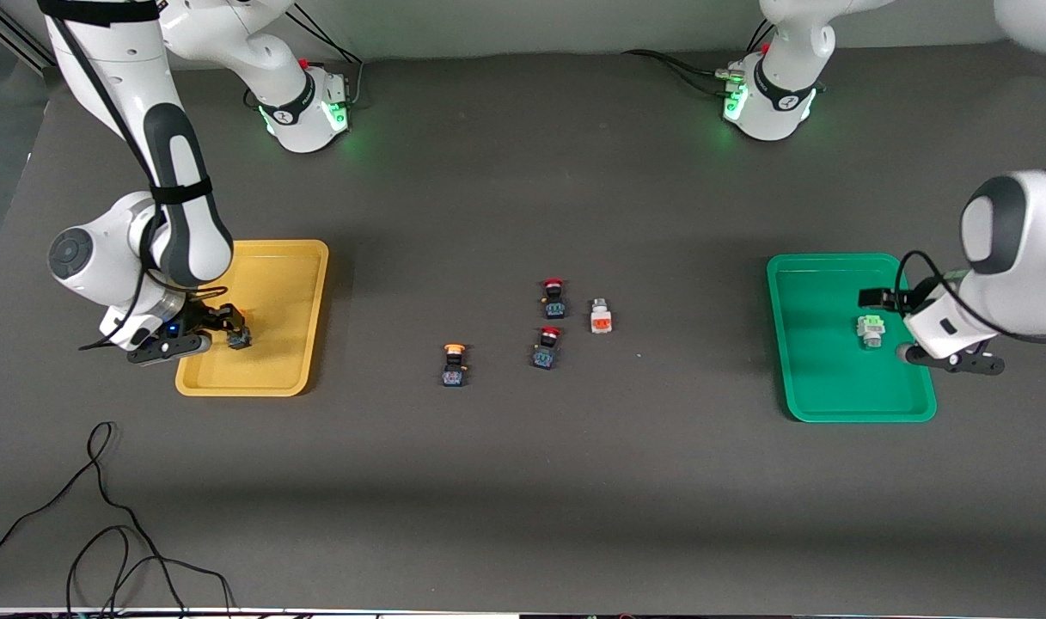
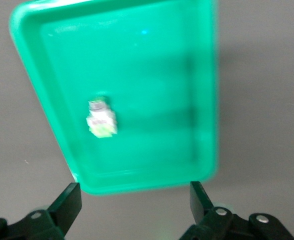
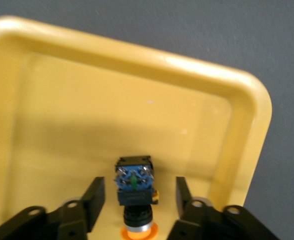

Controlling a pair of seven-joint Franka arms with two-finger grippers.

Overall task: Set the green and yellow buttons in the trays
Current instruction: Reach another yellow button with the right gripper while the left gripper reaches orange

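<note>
Front view: dark bench. Yellow tray lies at the right arm's end of the bench, green tray at the left arm's end. Right gripper is low over the yellow tray, near its outer long edge, with a yellow-capped button right at its tip inside the tray. Left gripper hangs over the outer edge of the green tray; the white green-marked button lies in that tray just beside it. Mid-bench, between the trays: a second yellow-capped button, nearest the front camera; two red-capped switches, one farther from the camera than the other; the white orange-marked button just beside the farther red one, toward the green tray. Loose black cables trail on the bench, nearer the camera than the yellow tray.

Left wrist view: left gripper jaws spread wide, nothing between them. Green tray below, the white green-marked button lying on its floor, well clear of the fingertips.

Right wrist view: right gripper jaws parted, released. The yellow-capped button rests on the floor of the yellow tray between the fingers, blue terminal end pointing away from the gripper, orange cap toward it. Slim gap visible on each side, no contact.
</note>
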